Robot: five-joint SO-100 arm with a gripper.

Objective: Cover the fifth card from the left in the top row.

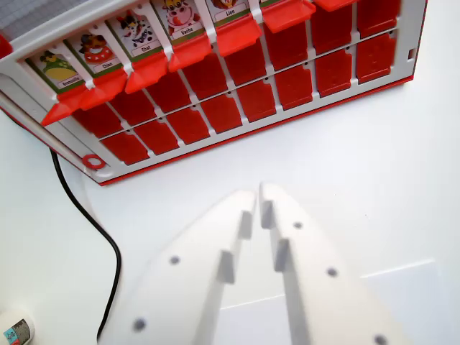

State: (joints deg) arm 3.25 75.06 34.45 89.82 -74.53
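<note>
Wrist view: white gripper [259, 192] hanging over the desk [374, 165], tips pinched together on nothing, well short of the game board [248, 129].

Board across the top of the wrist view, white frame with red trim, tilted so its left end sits lower. Top row of picture cards open above flipped-down red flaps [147, 70]: Grenouille card [56, 68] at the board's left end, then Chien [97, 50], Chat [136, 32], Vache [180, 16] and the Lion card [226, 6], fifth along, uncovered and cut by the upper edge. Two rows of red tiles [215, 111] below the cards. Black cable [100, 237] trailing from the board's lower left corner down the desk. Small container [16, 332] far below the board, bottom left, mostly cropped.
</note>
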